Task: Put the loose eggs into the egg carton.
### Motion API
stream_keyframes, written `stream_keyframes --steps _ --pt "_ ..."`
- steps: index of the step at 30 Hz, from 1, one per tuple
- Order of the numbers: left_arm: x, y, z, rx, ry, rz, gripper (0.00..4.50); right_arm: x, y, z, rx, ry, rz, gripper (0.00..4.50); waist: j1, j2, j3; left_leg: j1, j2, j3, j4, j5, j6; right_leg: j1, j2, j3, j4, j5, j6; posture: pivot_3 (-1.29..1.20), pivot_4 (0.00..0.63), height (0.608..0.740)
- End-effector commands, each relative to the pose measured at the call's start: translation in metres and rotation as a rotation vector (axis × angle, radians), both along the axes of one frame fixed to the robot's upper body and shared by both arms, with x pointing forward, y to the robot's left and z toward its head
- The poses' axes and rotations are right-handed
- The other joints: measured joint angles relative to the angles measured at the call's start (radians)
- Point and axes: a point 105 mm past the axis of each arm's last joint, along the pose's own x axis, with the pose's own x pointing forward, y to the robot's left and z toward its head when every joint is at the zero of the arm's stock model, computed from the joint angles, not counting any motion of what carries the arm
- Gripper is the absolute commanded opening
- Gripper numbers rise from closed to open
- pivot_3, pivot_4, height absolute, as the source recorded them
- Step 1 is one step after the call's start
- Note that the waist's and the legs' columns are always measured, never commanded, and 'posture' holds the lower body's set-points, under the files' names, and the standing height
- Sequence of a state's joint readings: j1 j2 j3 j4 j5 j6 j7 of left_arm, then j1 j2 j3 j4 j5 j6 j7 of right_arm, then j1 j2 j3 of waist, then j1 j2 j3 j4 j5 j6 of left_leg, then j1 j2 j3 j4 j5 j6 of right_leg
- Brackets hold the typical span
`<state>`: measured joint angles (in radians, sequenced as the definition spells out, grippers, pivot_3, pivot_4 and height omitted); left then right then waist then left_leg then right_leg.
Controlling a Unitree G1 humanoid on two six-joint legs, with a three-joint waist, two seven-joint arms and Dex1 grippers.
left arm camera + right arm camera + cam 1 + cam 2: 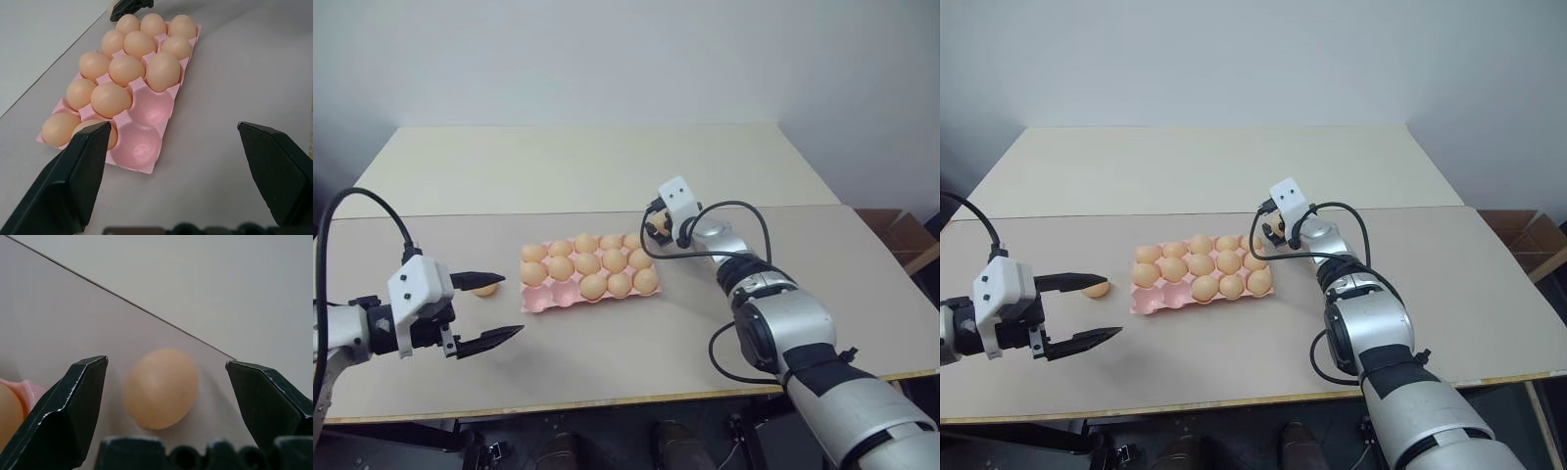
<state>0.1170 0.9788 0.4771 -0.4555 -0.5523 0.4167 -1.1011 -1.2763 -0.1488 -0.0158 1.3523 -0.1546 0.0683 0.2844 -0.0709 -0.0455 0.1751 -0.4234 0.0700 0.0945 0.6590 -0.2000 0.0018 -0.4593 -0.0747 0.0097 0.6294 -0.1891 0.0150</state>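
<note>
right claw (166,382) is wide open and empty with a loose egg (160,387) sitting on the bench between its fingers, just off the pink egg carton (540,299), so i'd close gently and centred so it doesn't roll.

Counts one egg carton (536,300) on one worktop (607,362), with fifteen cups in three rows of five. Holds thirteen seated eggs (587,262), one to a cup, and leaves two empty cups (146,110). Adds two loose eggs outside it, a first loose egg (485,289) and a second loose egg (160,389), making fifteen eggs altogether.
</note>
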Motion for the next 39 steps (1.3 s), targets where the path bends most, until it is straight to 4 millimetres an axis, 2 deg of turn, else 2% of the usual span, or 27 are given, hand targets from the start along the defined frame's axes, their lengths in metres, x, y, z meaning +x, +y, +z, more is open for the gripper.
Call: stream_keyframes --steps 1,26,29,35,37,39 --pt "-0.0024 -0.0019 0.0108 0.008 -0.046 -0.007 4.5 0.0017 -0.0032 0.0071 0.009 -0.025 -0.004 4.48 0.0 0.0 0.0 0.0 0.0 0.0 0.0 0.0 0.0 0.0 0.0 0.0 0.0 0.0 0.0 0.0 0.15 0.74" --pt "-0.004 -0.0002 0.0114 0.012 -0.045 0.002 4.5 -0.0006 -0.001 0.0 -0.002 -0.01 0.019 4.48 0.0 0.0 0.0 0.0 0.0 0.0 0.0 0.0 0.0 0.0 0.0 0.0 0.0 0.0 0.0 0.0 0.15 0.74" --pt "-0.0041 -0.0001 0.0113 0.012 -0.046 0.002 4.5 -0.0011 0.0003 -0.0004 0.006 -0.008 0.027 3.95 0.0 0.0 0.0 0.0 0.0 0.0 0.0 0.0 0.0 0.0 0.0 0.0 0.0 0.0 0.0 0.0 0.15 0.74" --pt "-0.0042 0.0013 0.0121 0.015 -0.049 0.008 4.5 -0.0015 0.0023 -0.0007 0.003 -0.013 0.037 1.9 -0.001 0.0 0.0 0.0 0.0 0.0 0.0 0.0 0.0 0.0 0.0 0.0 0.0 0.0 0.0 0.0 0.15 0.74" --pt "-0.0046 0.0018 0.0123 0.015 -0.048 0.01 4.5 -0.0016 0.0025 -0.0014 -0.012 -0.017 0.038 1.52 0.0 0.0 0.0 0.0 0.0 0.0 0.0 0.0 0.0 0.0 0.0 0.0 0.0 0.0 0.0 0.0 0.15 0.74" --pt "-0.0046 0.0025 0.0123 0.016 -0.048 0.012 4.5 -0.0017 0.0028 -0.0018 -0.015 -0.018 0.038 1.52 0.0 0.0 0.0 0.0 0.0 0.0 0.0 0.0 0.0 0.0 0.0 0.0 0.0 0.0 0.0 0.0 0.15 0.74"
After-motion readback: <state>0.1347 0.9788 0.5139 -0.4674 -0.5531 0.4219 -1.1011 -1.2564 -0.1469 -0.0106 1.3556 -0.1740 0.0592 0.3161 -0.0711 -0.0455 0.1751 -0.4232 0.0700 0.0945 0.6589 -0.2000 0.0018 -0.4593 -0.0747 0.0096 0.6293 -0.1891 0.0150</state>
